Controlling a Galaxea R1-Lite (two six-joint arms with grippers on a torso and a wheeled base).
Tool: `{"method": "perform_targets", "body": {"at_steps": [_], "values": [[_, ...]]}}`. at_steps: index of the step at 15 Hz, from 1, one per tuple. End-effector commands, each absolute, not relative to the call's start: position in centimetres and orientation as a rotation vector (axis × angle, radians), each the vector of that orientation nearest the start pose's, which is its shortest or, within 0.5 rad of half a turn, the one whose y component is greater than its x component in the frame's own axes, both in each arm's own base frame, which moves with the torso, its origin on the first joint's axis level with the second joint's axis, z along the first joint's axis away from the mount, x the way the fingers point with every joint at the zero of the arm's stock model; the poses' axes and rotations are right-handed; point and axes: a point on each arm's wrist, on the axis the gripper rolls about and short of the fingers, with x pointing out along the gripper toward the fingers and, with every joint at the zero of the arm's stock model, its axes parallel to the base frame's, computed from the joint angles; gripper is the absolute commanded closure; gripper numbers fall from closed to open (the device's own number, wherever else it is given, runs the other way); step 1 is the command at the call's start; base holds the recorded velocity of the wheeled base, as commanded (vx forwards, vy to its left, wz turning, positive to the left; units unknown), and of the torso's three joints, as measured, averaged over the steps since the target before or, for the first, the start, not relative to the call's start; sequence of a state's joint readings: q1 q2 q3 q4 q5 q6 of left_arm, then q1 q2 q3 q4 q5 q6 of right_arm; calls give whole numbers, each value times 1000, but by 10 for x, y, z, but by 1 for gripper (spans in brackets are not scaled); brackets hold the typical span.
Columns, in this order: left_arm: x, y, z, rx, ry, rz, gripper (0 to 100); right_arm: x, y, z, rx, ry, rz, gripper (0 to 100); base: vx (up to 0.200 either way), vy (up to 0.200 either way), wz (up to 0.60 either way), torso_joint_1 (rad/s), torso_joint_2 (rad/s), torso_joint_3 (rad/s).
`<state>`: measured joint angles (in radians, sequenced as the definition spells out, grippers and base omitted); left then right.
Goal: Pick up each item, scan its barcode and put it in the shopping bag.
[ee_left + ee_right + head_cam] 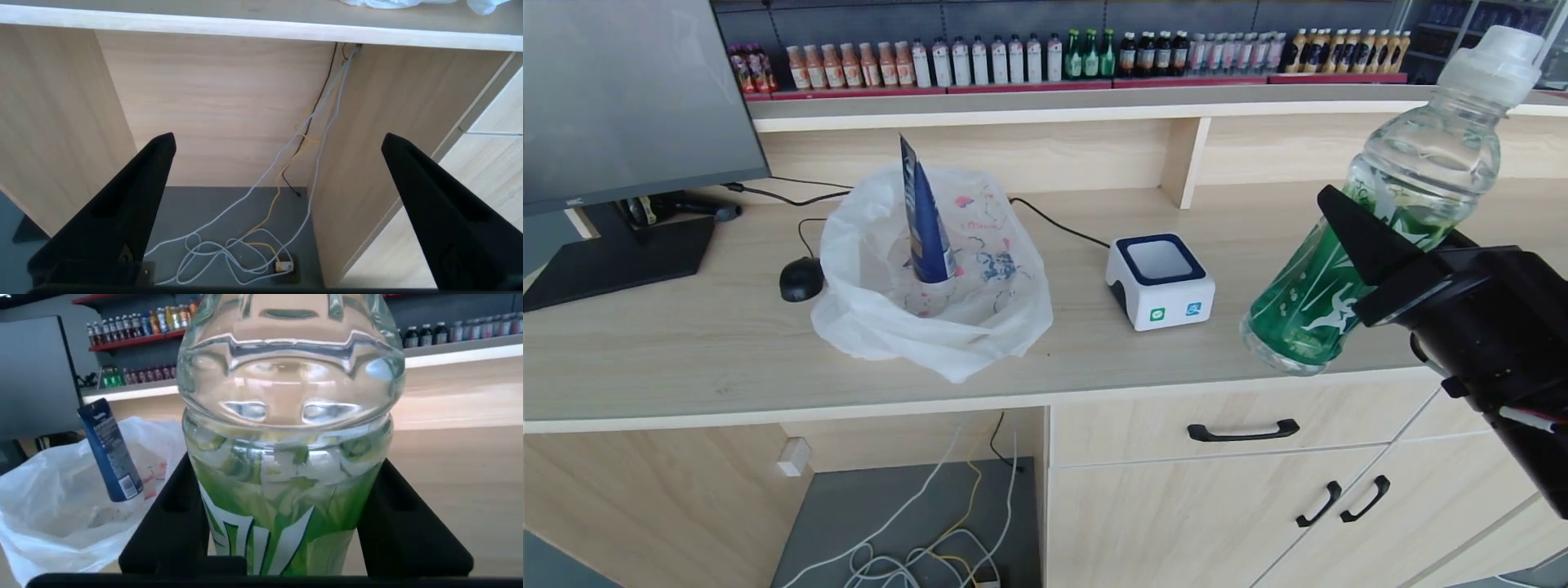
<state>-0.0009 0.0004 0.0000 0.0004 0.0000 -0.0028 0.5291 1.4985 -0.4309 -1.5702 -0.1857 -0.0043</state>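
My right gripper (1401,269) is shut on a clear bottle with a green label (1372,237), held tilted in the air above the counter's front right edge. Up close in the right wrist view the bottle (290,457) sits between my black fingers (167,523). A white barcode scanner (1160,280) stands on the counter left of the bottle. Farther left is a white shopping bag (931,269) with a blue tube (925,216) standing upright in it; the bag (73,506) and tube (110,453) also appear behind the bottle. My left gripper (278,212) is open in front of the counter, holding nothing.
A monitor (629,98) on a black stand and a black mouse (802,279) occupy the counter's left. A raised shelf (1094,102) with rows of bottles runs along the back. Drawers with black handles (1241,431) are below at right; loose cables (245,253) lie under the counter.
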Motion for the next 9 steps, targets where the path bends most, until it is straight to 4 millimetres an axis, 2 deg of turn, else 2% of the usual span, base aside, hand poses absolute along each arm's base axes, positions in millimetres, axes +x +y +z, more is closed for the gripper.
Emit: {"method": "perform_targets", "body": {"at_steps": [1,3,4,5,9], "values": [[-23,0,75,-2,0,0,0,190,110,230,173,-466,349,100,0,0,0,0,0,0],[-23,0,75,-2,0,0,0,187,116,230,182,-464,382,100,0,0,0,0,0,0],[-23,0,75,-2,0,0,0,180,126,226,222,-435,444,100,0,0,0,0,0,0],[-23,0,75,-2,0,0,0,182,131,224,249,-417,464,100,0,0,0,0,0,0],[-23,0,75,-2,0,-2,0,212,143,226,329,-413,442,100,0,0,0,0,0,0]]}}
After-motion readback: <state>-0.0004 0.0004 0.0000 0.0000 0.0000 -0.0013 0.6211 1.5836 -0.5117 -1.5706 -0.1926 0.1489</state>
